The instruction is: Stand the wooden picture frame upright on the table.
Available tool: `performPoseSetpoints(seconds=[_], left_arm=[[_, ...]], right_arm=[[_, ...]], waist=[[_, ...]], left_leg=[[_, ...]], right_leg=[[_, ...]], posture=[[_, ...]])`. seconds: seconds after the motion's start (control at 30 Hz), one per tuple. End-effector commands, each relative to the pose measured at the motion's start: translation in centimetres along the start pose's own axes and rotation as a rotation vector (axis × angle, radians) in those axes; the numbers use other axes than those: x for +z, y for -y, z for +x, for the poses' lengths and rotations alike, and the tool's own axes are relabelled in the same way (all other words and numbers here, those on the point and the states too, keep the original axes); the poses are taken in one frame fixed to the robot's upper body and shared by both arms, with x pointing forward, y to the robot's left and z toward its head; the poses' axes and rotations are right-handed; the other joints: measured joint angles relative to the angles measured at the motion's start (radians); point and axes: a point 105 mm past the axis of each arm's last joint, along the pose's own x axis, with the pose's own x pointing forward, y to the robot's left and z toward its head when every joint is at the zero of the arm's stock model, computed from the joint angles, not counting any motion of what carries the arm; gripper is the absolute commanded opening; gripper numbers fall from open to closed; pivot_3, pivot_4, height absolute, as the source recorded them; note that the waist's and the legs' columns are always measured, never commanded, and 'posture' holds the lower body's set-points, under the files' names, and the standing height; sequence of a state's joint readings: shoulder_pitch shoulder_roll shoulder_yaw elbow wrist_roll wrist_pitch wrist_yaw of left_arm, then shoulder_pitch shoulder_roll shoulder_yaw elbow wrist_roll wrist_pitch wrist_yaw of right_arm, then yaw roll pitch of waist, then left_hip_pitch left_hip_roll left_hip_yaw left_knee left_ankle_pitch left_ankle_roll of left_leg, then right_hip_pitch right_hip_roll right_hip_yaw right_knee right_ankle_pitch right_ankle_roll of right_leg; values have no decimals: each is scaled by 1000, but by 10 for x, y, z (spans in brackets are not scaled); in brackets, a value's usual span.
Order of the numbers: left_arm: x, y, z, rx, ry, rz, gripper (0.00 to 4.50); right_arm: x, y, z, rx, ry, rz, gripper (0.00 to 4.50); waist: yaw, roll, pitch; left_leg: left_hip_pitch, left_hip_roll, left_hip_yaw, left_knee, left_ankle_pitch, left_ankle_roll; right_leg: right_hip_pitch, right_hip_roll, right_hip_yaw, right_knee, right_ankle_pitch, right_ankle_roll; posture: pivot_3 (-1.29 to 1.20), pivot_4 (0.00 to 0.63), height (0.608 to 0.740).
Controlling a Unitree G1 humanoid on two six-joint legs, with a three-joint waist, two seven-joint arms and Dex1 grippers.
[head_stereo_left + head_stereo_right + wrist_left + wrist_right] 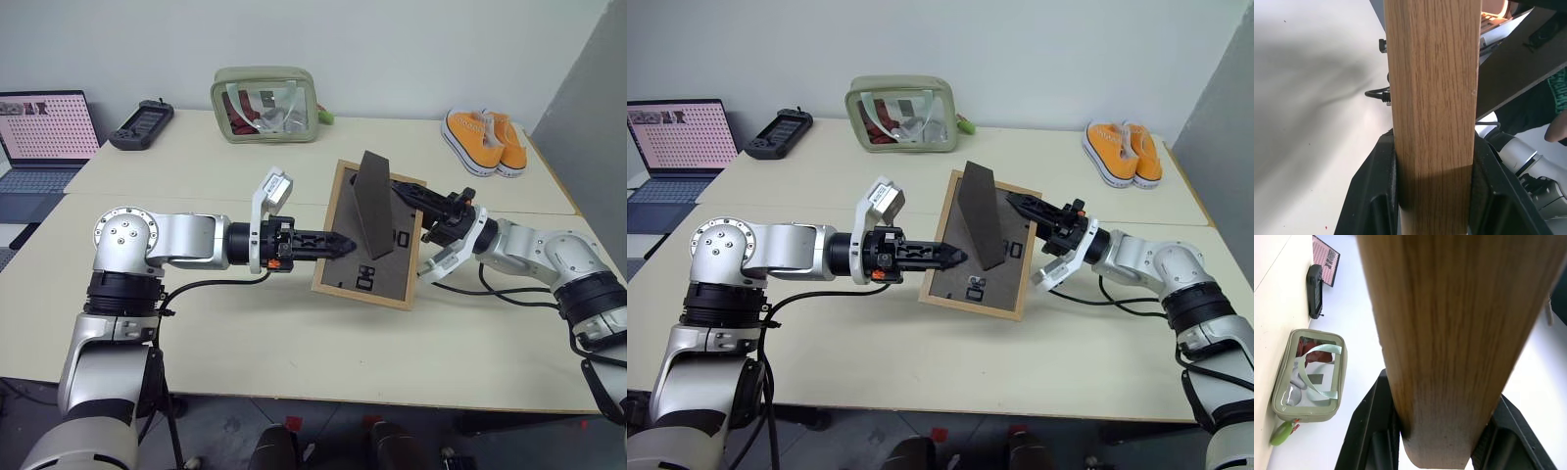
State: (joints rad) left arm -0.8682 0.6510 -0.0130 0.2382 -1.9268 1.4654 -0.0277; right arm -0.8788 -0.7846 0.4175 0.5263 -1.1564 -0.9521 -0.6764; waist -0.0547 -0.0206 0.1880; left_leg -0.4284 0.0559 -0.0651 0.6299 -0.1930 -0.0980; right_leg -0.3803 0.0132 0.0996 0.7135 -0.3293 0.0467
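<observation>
The wooden picture frame (370, 235) is held tilted above the table (294, 333), clamped by left gripper (345, 247) and right gripper (411, 192); its lower edge is best lowered with the prop (373, 203) splayed behind

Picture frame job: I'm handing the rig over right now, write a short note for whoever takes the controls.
Left gripper: shut on the wooden picture frame, clamping its left wooden edge.
Right gripper: shut on the frame's right edge; the right wrist view shows wood between its fingers.
Frame: held tilted over the table, dark grey back facing up toward the head camera, prop swung out from the back.
Done: frame gripped on both sides, prop open.
Left: tip the frame upright, set its bottom edge and prop on the table, release both grippers.
</observation>
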Motion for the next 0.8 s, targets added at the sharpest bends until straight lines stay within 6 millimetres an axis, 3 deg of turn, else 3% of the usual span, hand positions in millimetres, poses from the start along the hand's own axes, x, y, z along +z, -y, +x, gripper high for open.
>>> performPoseSetpoints(seconds=[0.03, 0.4, 0.47, 0.7, 0.8], left_arm=[[10, 12, -3, 1, 43, 52, 1283], [14, 9, -4, 18, 75, 66, 1283], [14, 8, -4, 17, 76, 61, 1982], [10, 10, -5, 10, 62, 78, 3454], [10, 9, -5, 15, 63, 78, 3454]], right_arm=[[0, 10, 6, -28, 24, -24, 1313], [-1, 8, 5, -19, 8, -10, 1311], [0, 7, 5, -16, 8, -6, 1311], [0, 6, 7, -10, 9, 3, 1311], [1, 6, 7, -9, 10, 4, 1311]], waist=[[0, 0, 0], [0, 0, 0], [0, 0, 0], [0, 0, 0], [0, 0, 0]], left_leg=[[0, 0, 0, 0, 0, 0], [0, 0, 0, 0, 0, 0], [0, -1, 0, 0, 0, 0], [0, -1, -1, 0, 0, 0], [0, -1, -1, 0, 0, 1]], right_leg=[[0, 0, 0, 0, 0, 0], [0, 0, 0, 0, 0, 0], [0, 0, 0, 0, 0, 0], [0, 0, 0, 0, 0, 0], [0, 0, 0, 0, 0, 0]], posture=[[0, 150, 740], [0, 150, 740], [0, 150, 740], [0, 150, 740], [0, 150, 740]])
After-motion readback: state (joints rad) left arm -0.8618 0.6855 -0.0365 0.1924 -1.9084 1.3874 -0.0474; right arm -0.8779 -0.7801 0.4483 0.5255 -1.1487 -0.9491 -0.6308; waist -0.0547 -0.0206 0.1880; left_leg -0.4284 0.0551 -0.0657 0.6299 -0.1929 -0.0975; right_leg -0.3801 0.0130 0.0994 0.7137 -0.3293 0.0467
